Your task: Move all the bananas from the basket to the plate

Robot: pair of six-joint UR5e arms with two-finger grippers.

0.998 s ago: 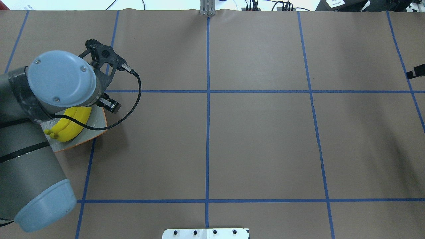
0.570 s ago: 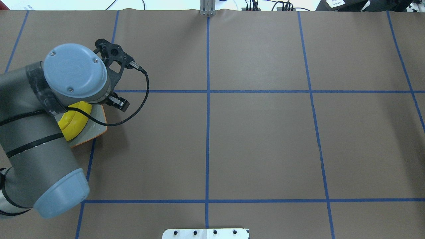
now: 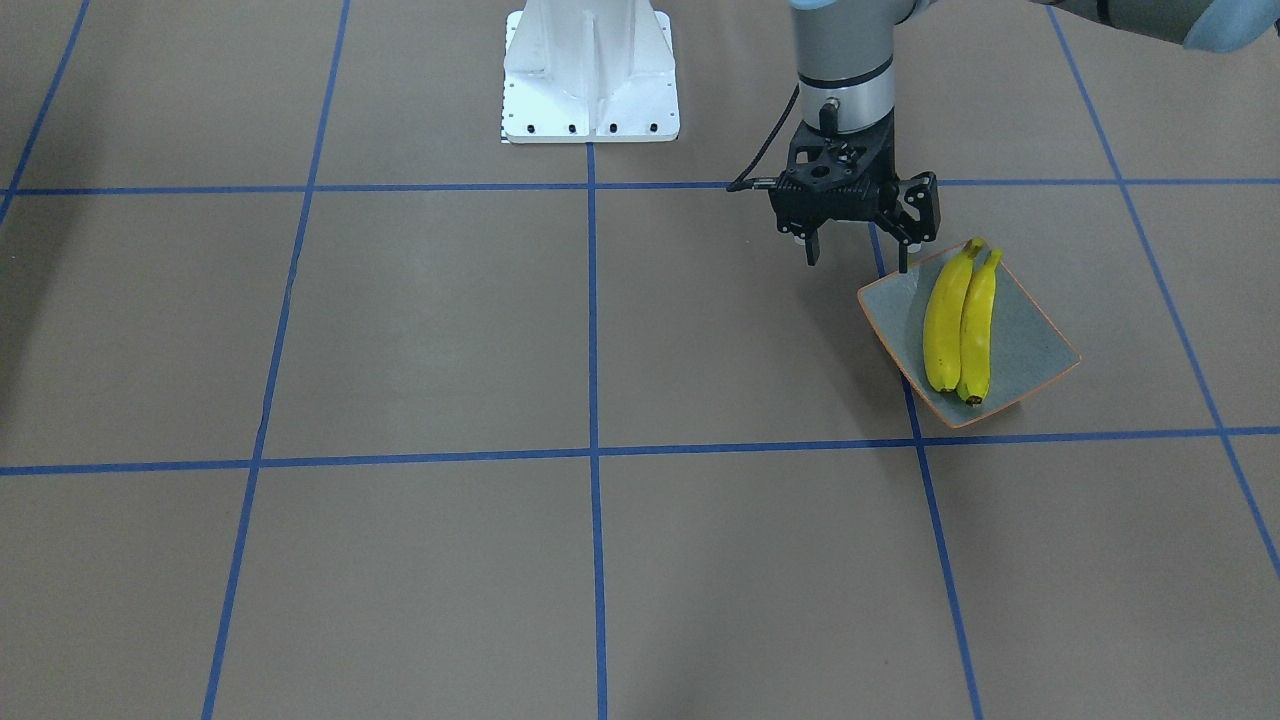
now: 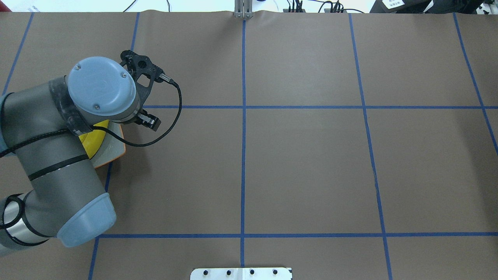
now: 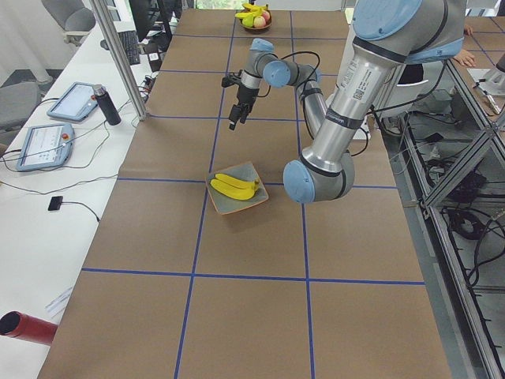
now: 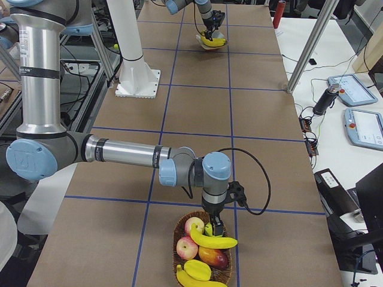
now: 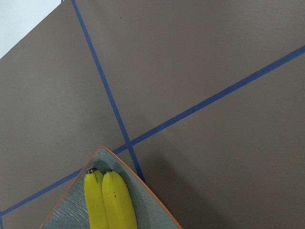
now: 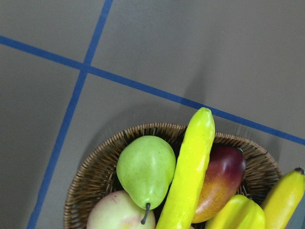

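Left arm (image 4: 97, 89): shifted rightwards in the overhead view since a second ago, now hiding more of the plate (image 3: 1040, 345). Left gripper (image 3: 857, 260): spread, empty, just beside the plate's corner. Plate: two bananas (image 3: 958, 320) side by side, touching. Basket (image 8: 93, 164): two further bananas, other fruit (image 8: 145, 167). Right gripper (image 6: 213, 229): over the basket; grip cannot be told.

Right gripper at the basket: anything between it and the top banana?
Nothing visible. The right gripper sits directly over the top banana, which lies uncovered across the other fruit in the basket. Whether its fingers touch the banana, I cannot tell.
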